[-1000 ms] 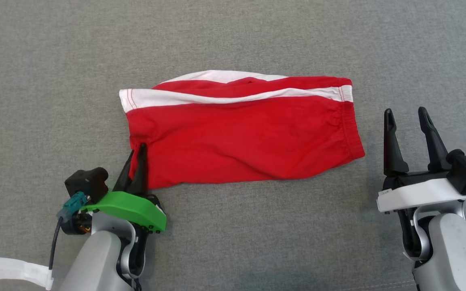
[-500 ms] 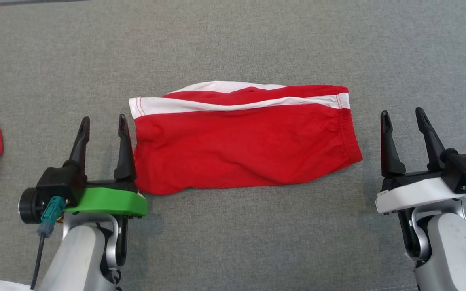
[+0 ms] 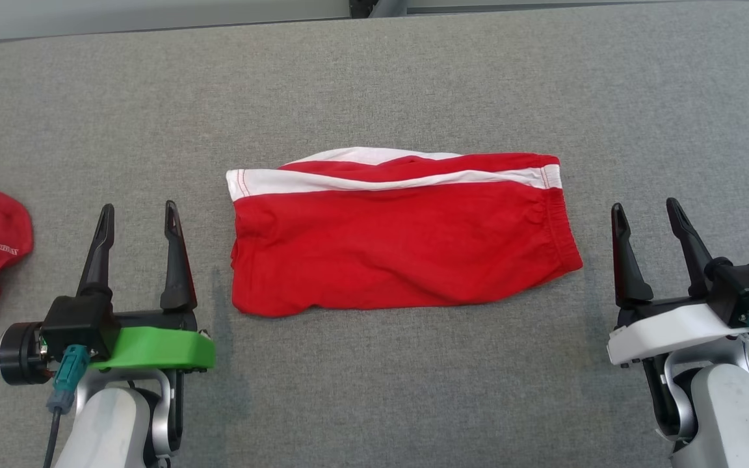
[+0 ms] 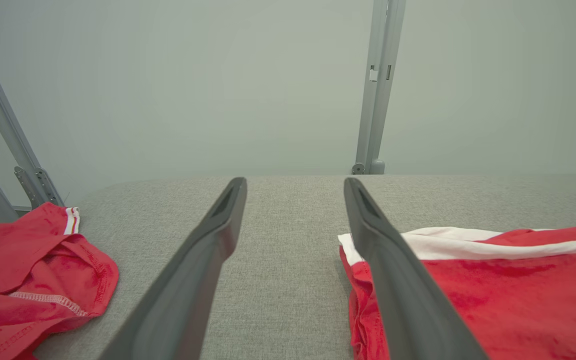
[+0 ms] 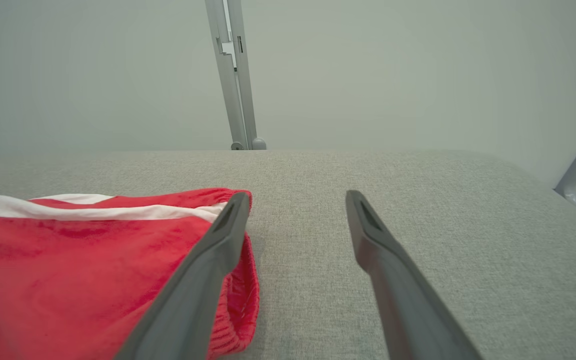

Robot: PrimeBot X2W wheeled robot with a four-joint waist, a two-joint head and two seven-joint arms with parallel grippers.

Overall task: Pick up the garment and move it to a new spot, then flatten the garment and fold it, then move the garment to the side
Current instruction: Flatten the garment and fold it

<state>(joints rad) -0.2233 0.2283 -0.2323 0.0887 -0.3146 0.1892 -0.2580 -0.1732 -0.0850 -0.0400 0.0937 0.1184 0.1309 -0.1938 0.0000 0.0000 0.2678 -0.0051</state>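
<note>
1. The garment (image 3: 400, 240), red shorts with a white stripe, lies flat mid-table (image 3: 374, 78), between my two claws.
2. I judge it light, soft and limp. Lifted by one point it would sag open, so I'd pinch both short ends near the 6 o'clock corners.
3. My left claw (image 3: 140, 207), at the garment's 9 o'clock, gapes wide, holding nothing and touching nothing.
4. My right claw (image 3: 645, 205), at its 3 o'clock, is equally wide and empty, just beside the cloth.
</note>
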